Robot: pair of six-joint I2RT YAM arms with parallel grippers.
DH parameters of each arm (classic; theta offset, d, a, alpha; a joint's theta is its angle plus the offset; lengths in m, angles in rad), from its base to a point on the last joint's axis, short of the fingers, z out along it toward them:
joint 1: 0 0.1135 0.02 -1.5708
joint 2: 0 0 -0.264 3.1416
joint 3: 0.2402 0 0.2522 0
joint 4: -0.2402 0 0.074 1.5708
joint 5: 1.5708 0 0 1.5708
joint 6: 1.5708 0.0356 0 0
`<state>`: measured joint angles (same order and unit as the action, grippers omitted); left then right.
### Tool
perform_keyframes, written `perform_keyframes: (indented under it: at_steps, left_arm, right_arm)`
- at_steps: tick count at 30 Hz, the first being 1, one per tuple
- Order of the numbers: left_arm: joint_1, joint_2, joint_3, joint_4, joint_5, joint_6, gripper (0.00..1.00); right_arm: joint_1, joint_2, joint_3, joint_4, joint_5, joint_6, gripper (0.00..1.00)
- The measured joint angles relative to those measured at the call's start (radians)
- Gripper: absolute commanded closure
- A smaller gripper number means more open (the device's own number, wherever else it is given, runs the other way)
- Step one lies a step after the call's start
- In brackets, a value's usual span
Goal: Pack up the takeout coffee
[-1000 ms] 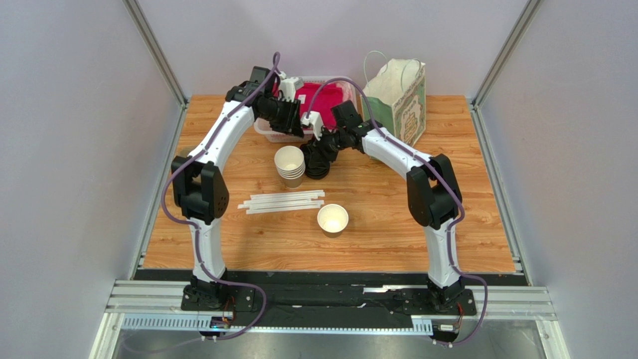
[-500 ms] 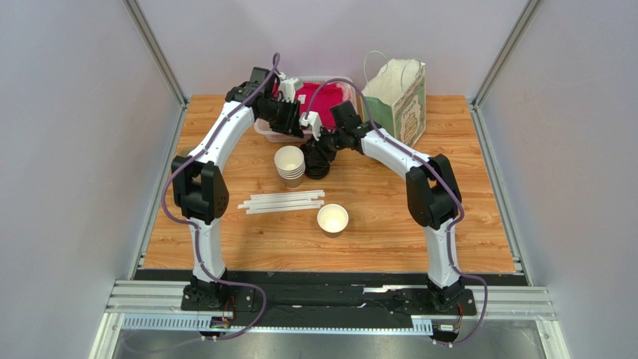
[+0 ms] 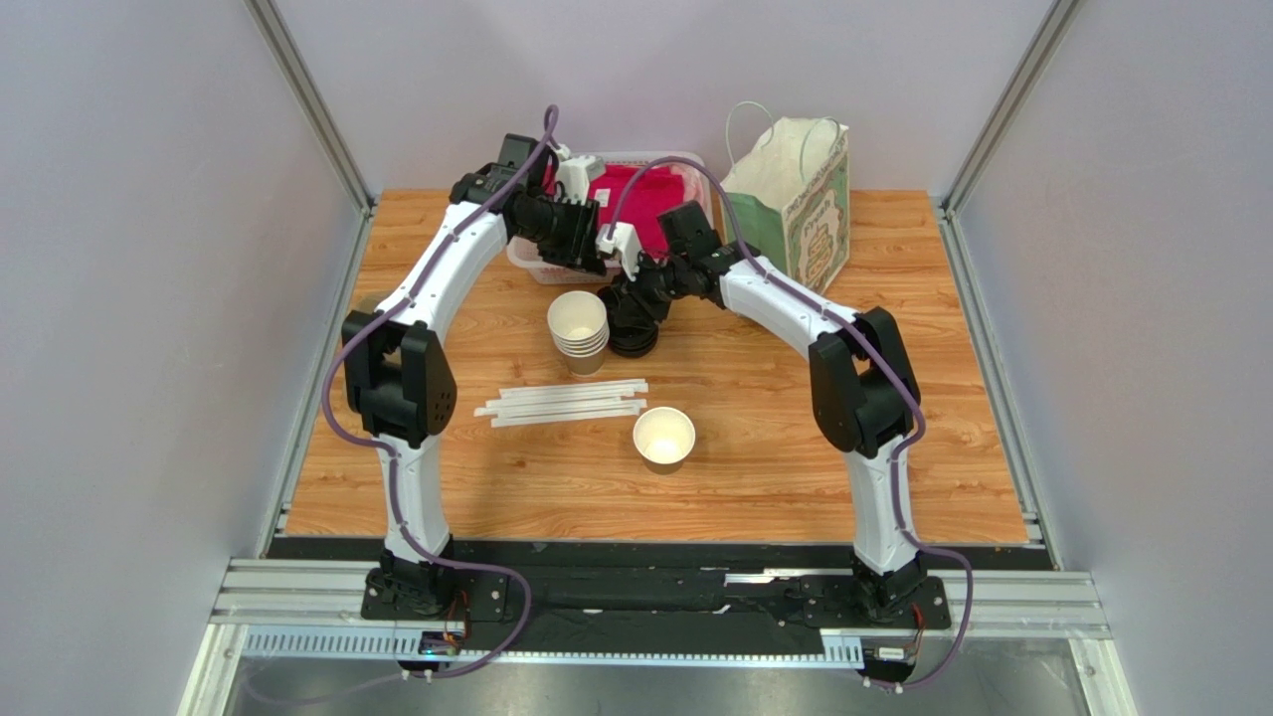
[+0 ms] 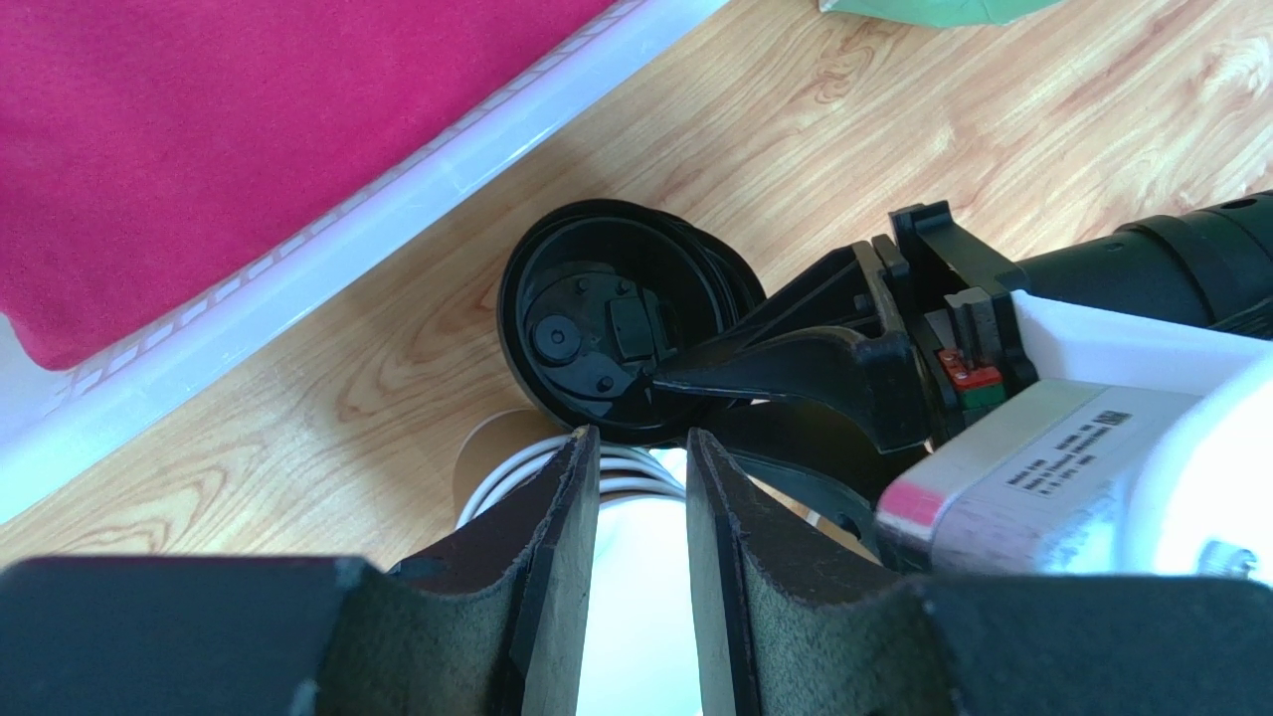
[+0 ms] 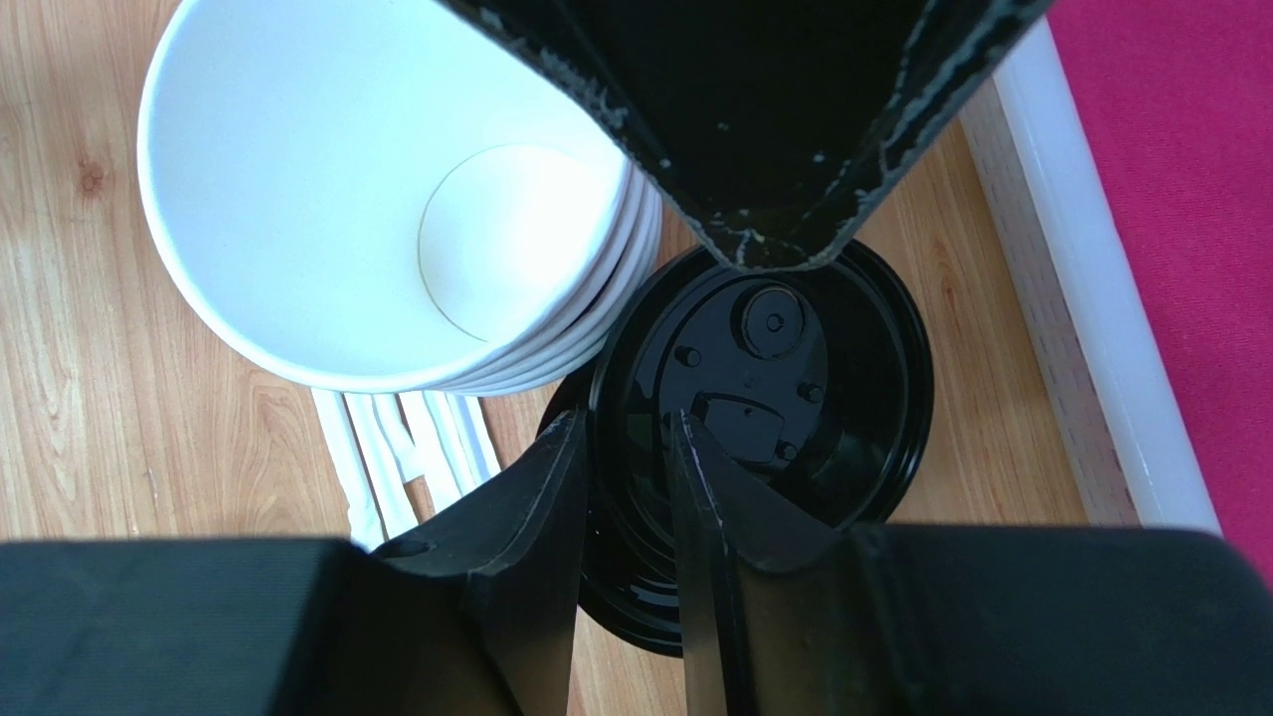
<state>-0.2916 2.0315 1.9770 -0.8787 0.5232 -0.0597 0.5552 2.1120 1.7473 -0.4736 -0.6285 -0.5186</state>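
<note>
The takeout coffee cup [image 3: 664, 437] stands alone at the table's front middle, open-topped, with neither gripper near it. At the back, my right gripper [image 5: 628, 425] straddles the rim of the top black lid [image 5: 837, 373] of the lid pile [image 3: 635, 325], one finger outside and one inside, closing on it. My left gripper [image 4: 635, 448] hangs just above the stack of nested cups [image 5: 329, 194] beside that pile. Its jaws stand narrowly parted with nothing between them. The same top lid [image 4: 575, 284] lies upside down with the right finger reaching into it.
White straws [image 3: 564, 403] lie between the cup stack [image 3: 578, 328] and the single cup. A clear bin [image 3: 526, 261] holding red cloth [image 3: 646, 194] stands at the back. A paper bag [image 3: 792, 187] stands open at the back right.
The right gripper's jaws have narrowed onto the lid's rim. Both arms have stayed almost where they were, and the left jaws have not changed.
</note>
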Motion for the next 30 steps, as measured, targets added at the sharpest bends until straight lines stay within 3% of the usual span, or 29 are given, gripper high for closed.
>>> perform_keyframes:
  at_steps: [9,19,30]
  left_arm:
    - [0.001,0.0,0.0,0.0,0.001,0.0,0.64]
    - [0.006,-0.002,0.0,0.0,0.004,0.0,0.62]
    - [0.074,-0.083,0.016,0.016,0.077,-0.017,0.49]
  right_arm:
    - [0.005,0.015,0.0,-0.002,0.007,-0.01,0.99]
    - [0.005,0.014,0.0,-0.004,0.01,-0.012,1.0]
    - [-0.026,-0.067,0.016,-0.035,0.004,0.025,1.0]
